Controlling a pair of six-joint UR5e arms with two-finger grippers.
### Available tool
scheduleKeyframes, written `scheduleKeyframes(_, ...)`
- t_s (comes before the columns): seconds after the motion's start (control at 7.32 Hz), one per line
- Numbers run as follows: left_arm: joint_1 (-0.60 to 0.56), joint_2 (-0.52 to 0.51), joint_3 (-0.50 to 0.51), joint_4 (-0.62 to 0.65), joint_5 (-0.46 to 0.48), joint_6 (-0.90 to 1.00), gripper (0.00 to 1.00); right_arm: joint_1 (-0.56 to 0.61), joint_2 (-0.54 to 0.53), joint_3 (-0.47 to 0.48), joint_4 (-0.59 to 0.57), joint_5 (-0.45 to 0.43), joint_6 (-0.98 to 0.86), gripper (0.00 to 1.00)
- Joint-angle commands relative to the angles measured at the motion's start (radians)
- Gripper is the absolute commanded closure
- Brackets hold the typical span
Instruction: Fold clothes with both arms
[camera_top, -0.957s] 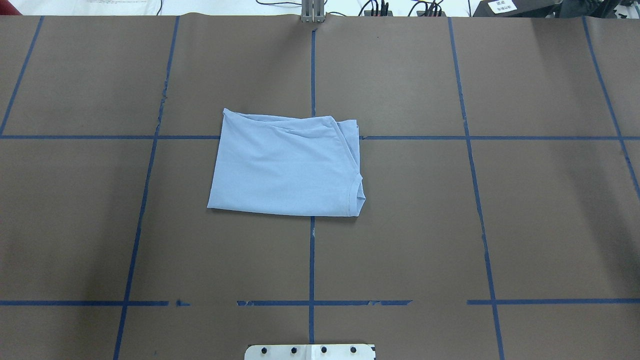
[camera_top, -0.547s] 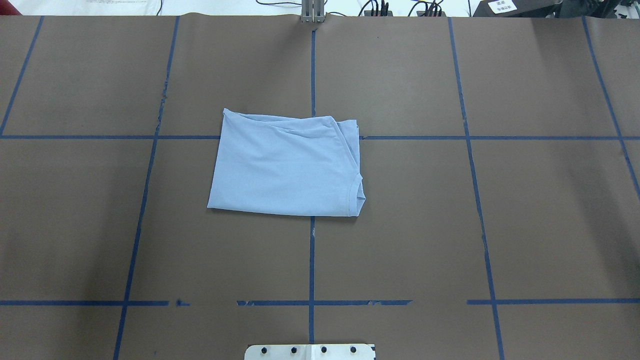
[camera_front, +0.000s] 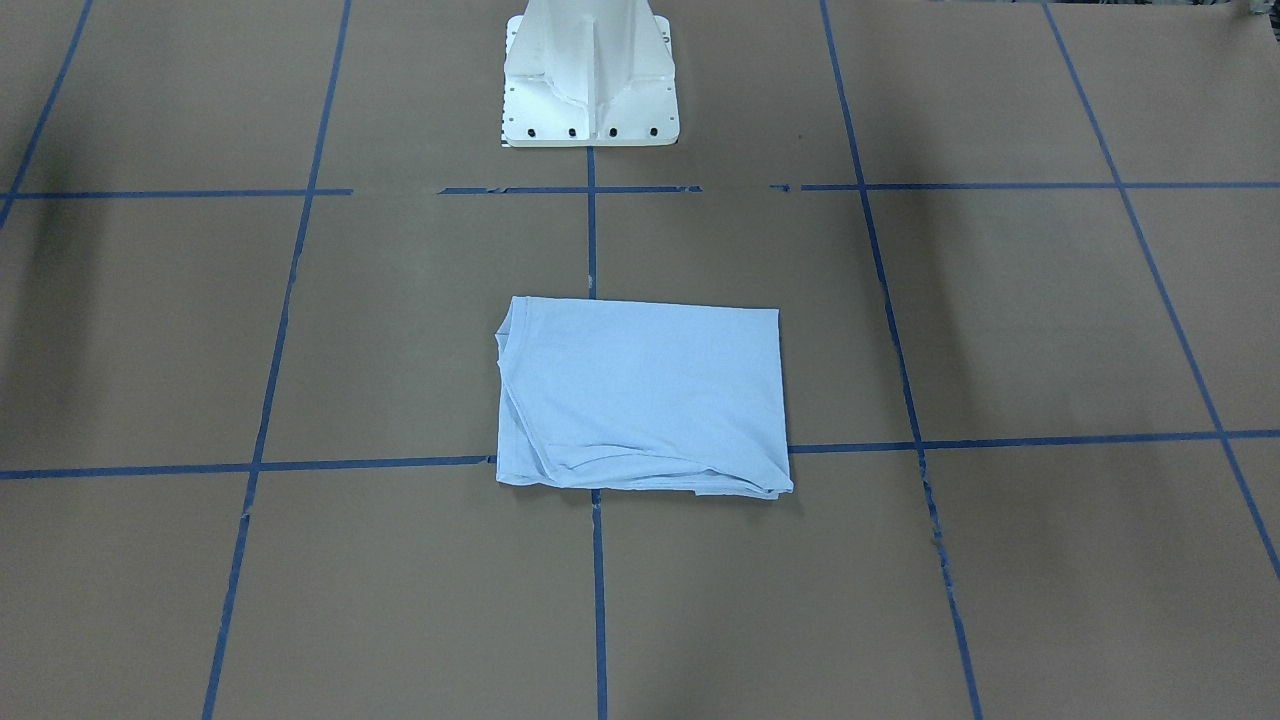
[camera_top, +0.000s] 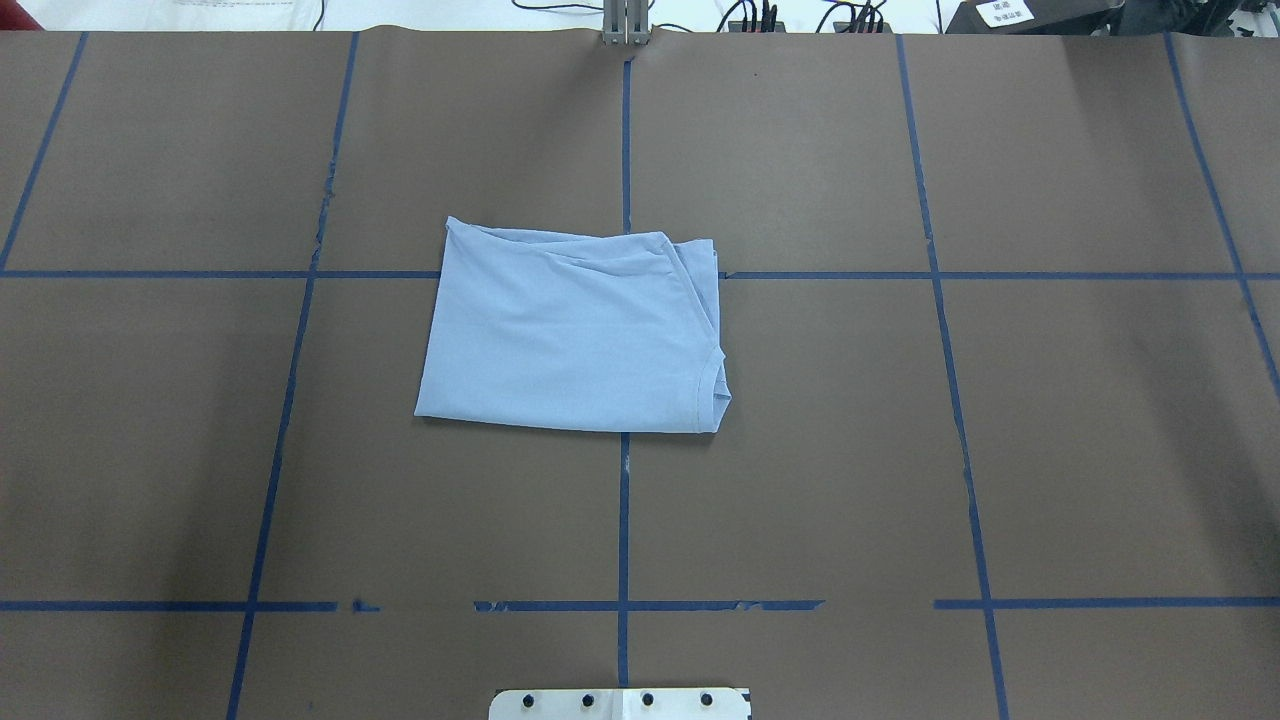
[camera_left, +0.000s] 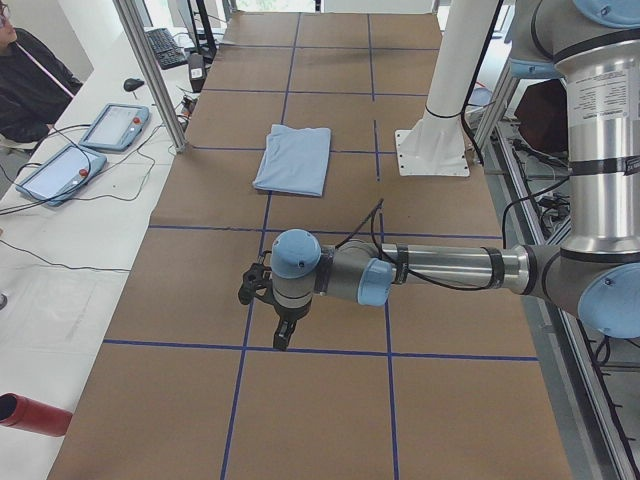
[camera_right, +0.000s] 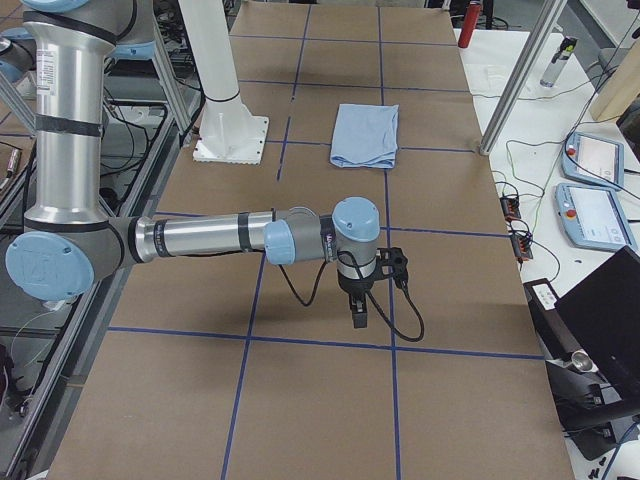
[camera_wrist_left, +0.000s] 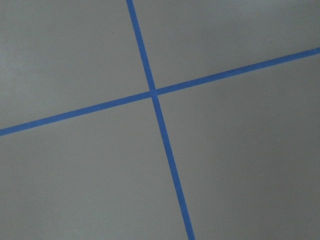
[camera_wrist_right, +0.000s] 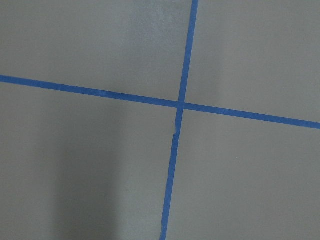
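Over the table (camera_top: 1000, 450), at its opposite ends, hang the left arm (camera_left: 440, 268) and right arm (camera_right: 200, 240), well apart from the T-shirt (camera_top: 570, 340), which lies folded flat at the table's middle. Whether the left gripper (camera_left: 283, 338) or right gripper (camera_right: 358, 318) is spread, I cannot tell. Light, limp cloth, I judge: pinch all layers at a corner by the collar (camera_top: 715, 385)

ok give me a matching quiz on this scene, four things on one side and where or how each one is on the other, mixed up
Things:
1. T-shirt
2. pedestal base
3. left pincer
4. tablets

Places or states:
a. on the white side bench
b. pointing down over bare table, far from the cloth
c. folded, flat across the centre tape line
d. white, standing on the table's robot side

Pairs: 1-c, 2-d, 3-b, 4-a
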Motion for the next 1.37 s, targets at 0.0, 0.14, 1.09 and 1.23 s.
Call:
scheduleKeyframes(0.0, 0.0, -0.001, 0.0, 0.0, 0.001, 0.0, 0.0, -0.006, 0.0, 0.005, 0.001, 0.001, -0.001, 0.0)
scheduleKeyframes(0.14, 0.001, -0.001, 0.006, -0.002, 0.001, -0.003, 0.0, -0.007, 0.0, 0.006, 0.001, 0.001, 0.001, 0.0)
scheduleKeyframes(1.09, 0.002, 0.018, 0.003, 0.0, 0.0, -0.003, 0.0, -0.007, -0.001, 0.008, 0.002, 0.006, 0.002, 0.0)
scheduleKeyframes(1.23, 0.002, 0.019, 0.0, 0.0, 0.001, -0.003, 0.0, -0.007, -0.001, 0.008, 0.002, 0.006, 0.002, 0.0)
